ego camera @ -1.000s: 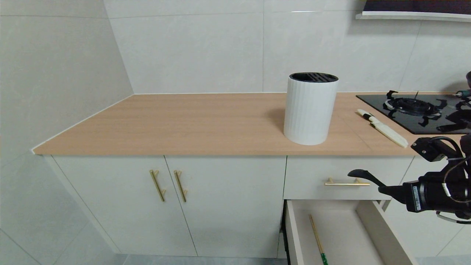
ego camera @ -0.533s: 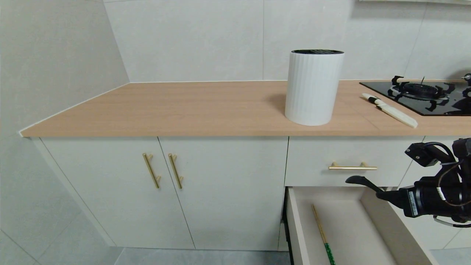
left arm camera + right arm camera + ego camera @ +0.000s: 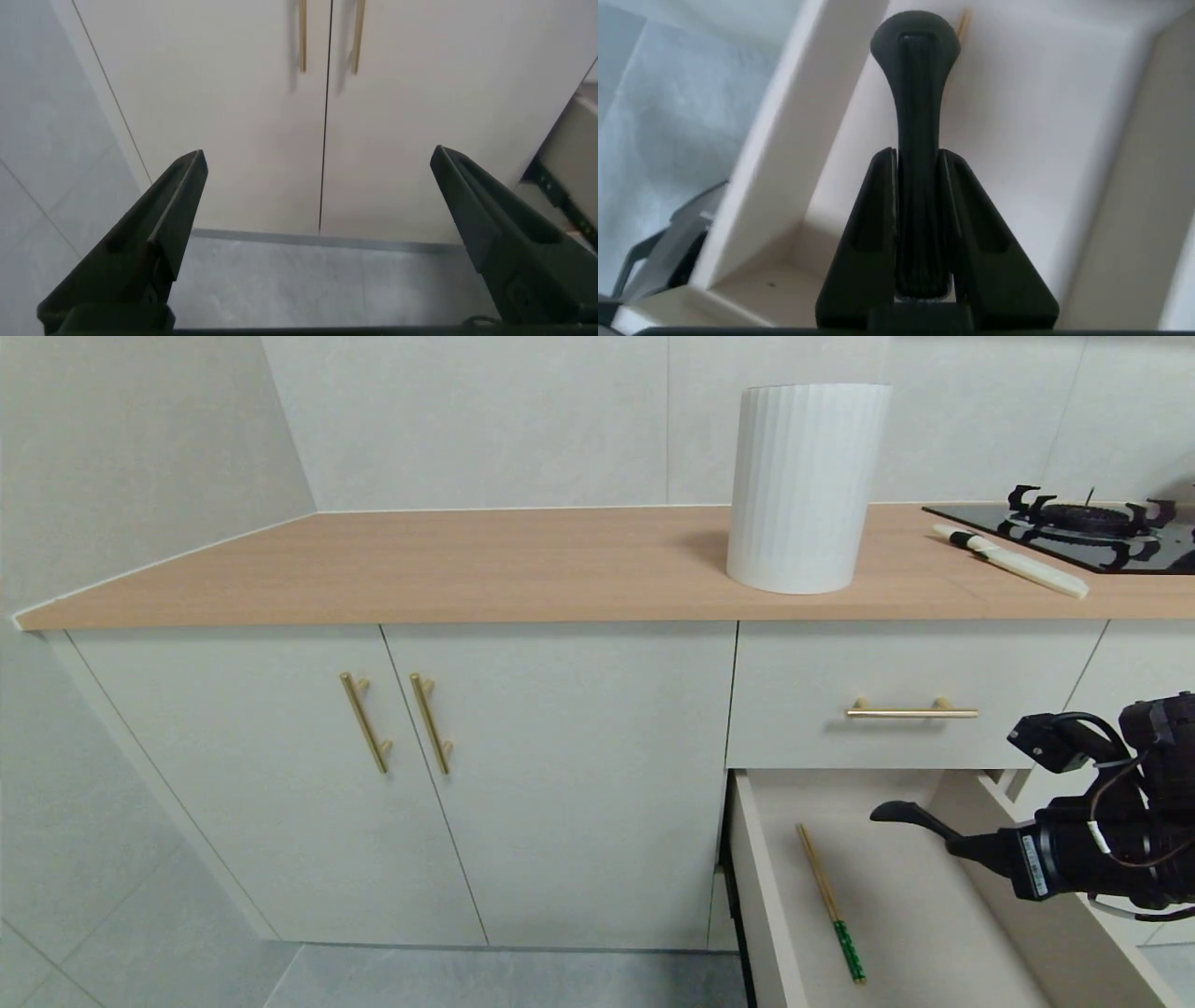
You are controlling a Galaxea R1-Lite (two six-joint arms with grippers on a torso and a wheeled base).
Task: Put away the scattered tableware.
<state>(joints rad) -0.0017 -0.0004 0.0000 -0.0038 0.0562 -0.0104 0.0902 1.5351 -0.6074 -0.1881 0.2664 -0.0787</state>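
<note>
Pale tiled walls back a long wooden bench [image 3: 467, 569] above white cabinets. On the bench stands a white ribbed holder [image 3: 805, 485], upright. A cream-coloured knife [image 3: 1013, 563] lies flat between the holder and a black stove [image 3: 1083, 523]. Below the bench on the right, a drawer [image 3: 756, 896] is pulled open, and a pair of chopsticks [image 3: 829, 901] with green ends lies on its floor. The right gripper [image 3: 990, 847] hangs over the open drawer, clamped on a black utensil [image 3: 901, 812] that juts out past its fingers. The left gripper [image 3: 318, 163] is spread wide, holding nothing, facing the cabinet doors [image 3: 327, 93] low near the floor.
</note>
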